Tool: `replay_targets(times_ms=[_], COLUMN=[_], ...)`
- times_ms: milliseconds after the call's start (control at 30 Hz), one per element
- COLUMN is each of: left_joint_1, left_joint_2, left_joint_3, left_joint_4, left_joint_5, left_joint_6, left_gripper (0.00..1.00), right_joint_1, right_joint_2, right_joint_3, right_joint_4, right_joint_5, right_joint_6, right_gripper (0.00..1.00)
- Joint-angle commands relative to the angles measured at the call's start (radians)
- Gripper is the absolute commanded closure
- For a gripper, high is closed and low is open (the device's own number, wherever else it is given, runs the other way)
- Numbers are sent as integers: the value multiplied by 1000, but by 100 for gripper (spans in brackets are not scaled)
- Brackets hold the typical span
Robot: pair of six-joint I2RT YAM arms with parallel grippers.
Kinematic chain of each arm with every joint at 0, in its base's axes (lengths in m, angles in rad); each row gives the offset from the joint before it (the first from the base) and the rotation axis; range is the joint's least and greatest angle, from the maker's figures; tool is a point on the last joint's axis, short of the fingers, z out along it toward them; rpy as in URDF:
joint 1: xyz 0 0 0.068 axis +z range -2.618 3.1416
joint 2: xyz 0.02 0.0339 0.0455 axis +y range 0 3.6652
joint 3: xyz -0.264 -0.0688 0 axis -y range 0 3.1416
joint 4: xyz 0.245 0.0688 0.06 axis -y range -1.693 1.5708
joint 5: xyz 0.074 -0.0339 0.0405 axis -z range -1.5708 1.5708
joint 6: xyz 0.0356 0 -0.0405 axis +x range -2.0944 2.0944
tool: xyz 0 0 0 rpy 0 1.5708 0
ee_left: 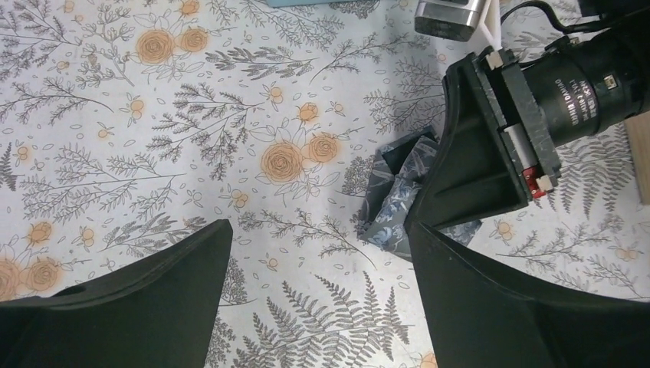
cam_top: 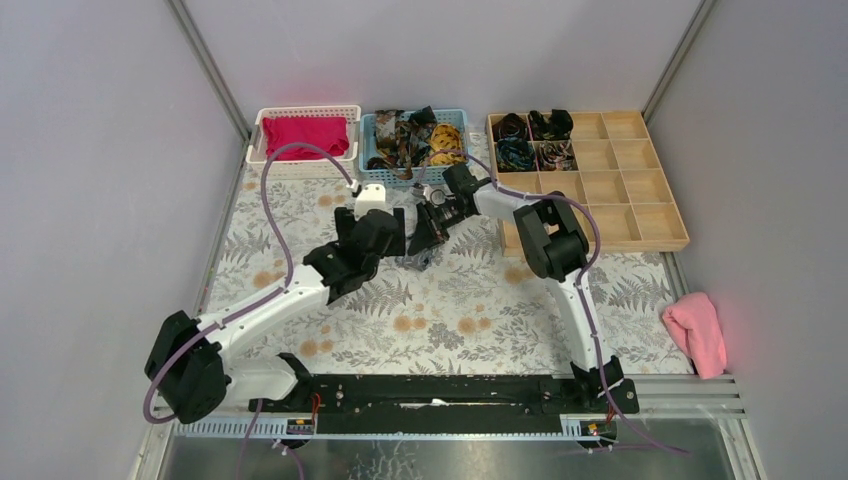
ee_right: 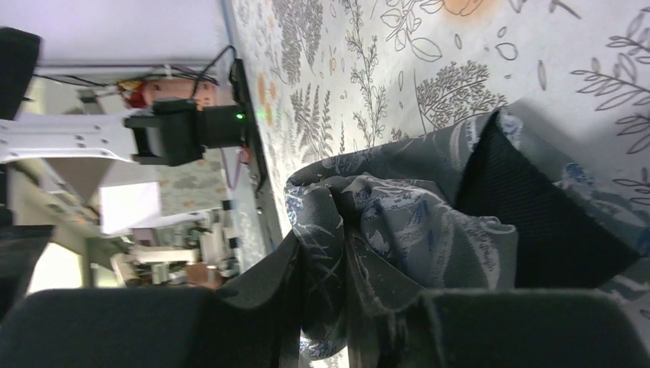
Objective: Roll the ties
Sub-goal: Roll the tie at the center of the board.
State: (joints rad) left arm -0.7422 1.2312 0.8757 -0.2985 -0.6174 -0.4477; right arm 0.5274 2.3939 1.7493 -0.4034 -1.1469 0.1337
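Right wrist view: clamped between the dark fingers of the right gripper (ee_right: 349, 326), a crumpled grey leaf-print tie (ee_right: 414, 230); bunched just ahead of the fingertips, resting on the floral table cover (ee_right: 460, 46); left wrist view: spread wide over bare cover, the left gripper (ee_left: 320, 245), holding nothing; same tie just beyond the tip of one finger (ee_left: 490, 307); cannot tell whether touching.
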Motion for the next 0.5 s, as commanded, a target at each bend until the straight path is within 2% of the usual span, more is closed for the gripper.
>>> replay_targets(times_ms=[0,200,467], left_joint_1=[-5,-6,-5], left_joint_2=[63,251,428], left_joint_3=[-25,37,101], left_joint_4=[145,204,253], left_joint_5=[1,87,214], left_joint_6=[101,232,360], left_gripper=[5,3,3], right_joint_1=[-14,-36,-67], right_joint_2=[71,151,163], right_joint_3=[16,142,109], right_joint_4=[47,-83,35], right_joint_5=[-86,-72,-115], right_joint_6=[159,184,321], right_gripper=[84,85,86])
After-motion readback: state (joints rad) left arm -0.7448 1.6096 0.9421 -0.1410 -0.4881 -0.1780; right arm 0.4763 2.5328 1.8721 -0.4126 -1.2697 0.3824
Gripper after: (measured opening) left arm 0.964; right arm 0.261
